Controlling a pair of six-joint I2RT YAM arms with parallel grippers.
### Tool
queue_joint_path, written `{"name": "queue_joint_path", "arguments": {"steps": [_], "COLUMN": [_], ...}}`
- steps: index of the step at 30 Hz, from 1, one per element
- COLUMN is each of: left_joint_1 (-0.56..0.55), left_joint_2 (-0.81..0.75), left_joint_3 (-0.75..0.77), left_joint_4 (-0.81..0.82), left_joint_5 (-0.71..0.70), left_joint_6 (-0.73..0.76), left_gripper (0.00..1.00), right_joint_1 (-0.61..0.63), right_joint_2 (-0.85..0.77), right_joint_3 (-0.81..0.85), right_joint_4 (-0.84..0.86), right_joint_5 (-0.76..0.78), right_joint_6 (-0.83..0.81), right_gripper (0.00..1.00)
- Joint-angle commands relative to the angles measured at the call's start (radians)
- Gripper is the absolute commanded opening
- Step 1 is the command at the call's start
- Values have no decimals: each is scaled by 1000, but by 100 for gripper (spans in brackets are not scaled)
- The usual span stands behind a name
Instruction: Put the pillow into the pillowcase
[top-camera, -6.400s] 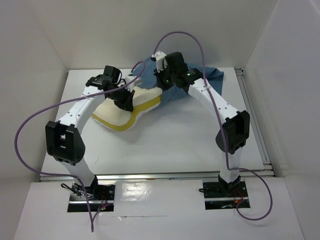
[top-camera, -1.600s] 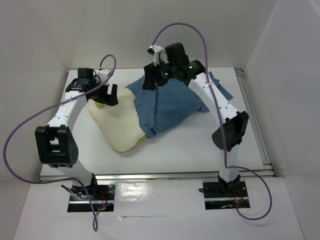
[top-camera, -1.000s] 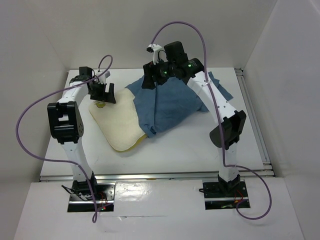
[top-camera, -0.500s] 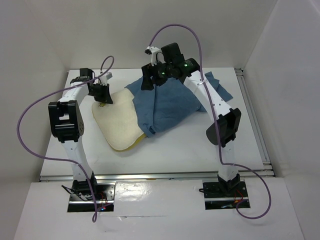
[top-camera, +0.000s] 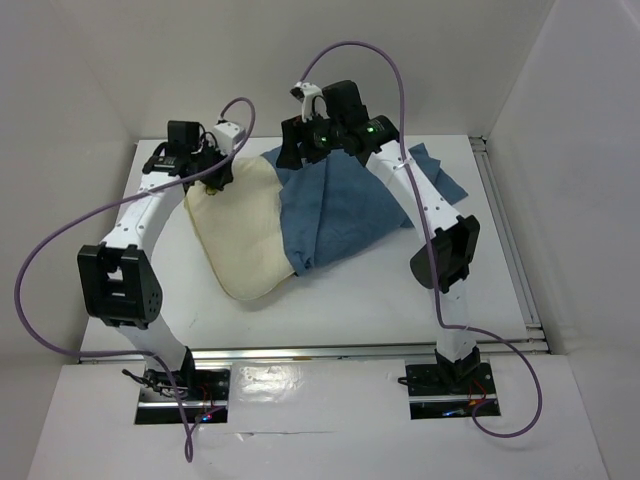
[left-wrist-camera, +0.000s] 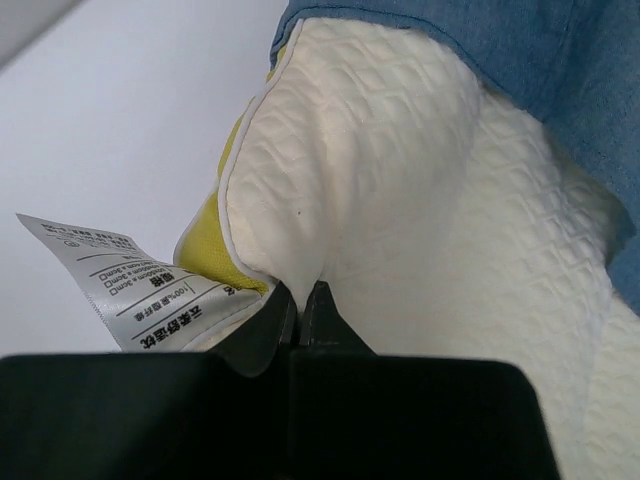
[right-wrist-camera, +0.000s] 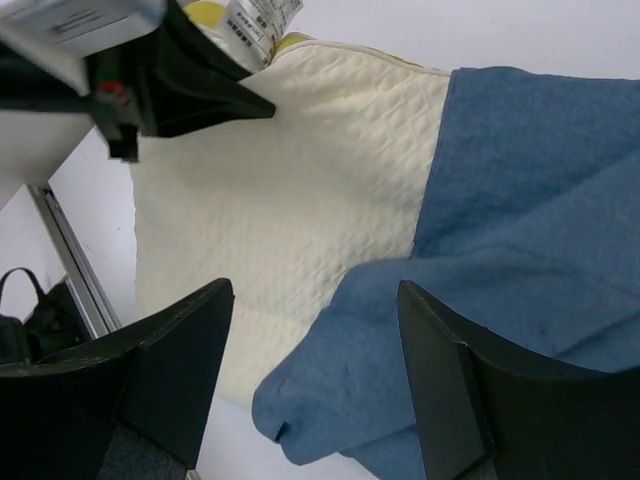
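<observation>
white table (top-camera: 400, 290): left gripper (left-wrist-camera: 298, 305) has just pinched the pillow (top-camera: 240, 235) at its far-left corner, ready to feed it into the pillowcase (top-camera: 345, 205); right gripper (right-wrist-camera: 312, 310) hangs spread.

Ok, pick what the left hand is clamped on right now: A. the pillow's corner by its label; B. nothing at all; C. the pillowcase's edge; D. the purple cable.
A: in the left wrist view the left hand is shut on a corner of the pillow, right beside its white label.
</observation>
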Motion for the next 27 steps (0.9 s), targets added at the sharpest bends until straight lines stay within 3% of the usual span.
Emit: {"name": "queue_joint_path", "arguments": {"steps": [1,15,22,25,26,27], "left_joint_1": [-35,-202,-253,-271,-271,-282], "left_joint_2": [-100,-240,-286,-297,-297,-297], "left_joint_3": [16,34,54,66,66,66], "left_joint_4": [102,102,82,73,73,64], "left_joint_5": [-7,-61,-61,-70,-70,-70], "left_joint_6": [64,117,117,117,117,117], "left_gripper": [0,0,0,0,0,0], "right_joint_1": [-6,-15,-15,-15,-15,-15], "right_joint_2": [25,25,57,80,80,80], "right_joint_3": [49,-28,-57,-46,-46,-46], "right_joint_4": [87,140,202,211,211,211], "right_joint_5": [30,189,350,372,372,372], "right_joint_6": [14,-50,-71,-90,-90,-90], "right_gripper": [73,71,70,59,50,31]}}
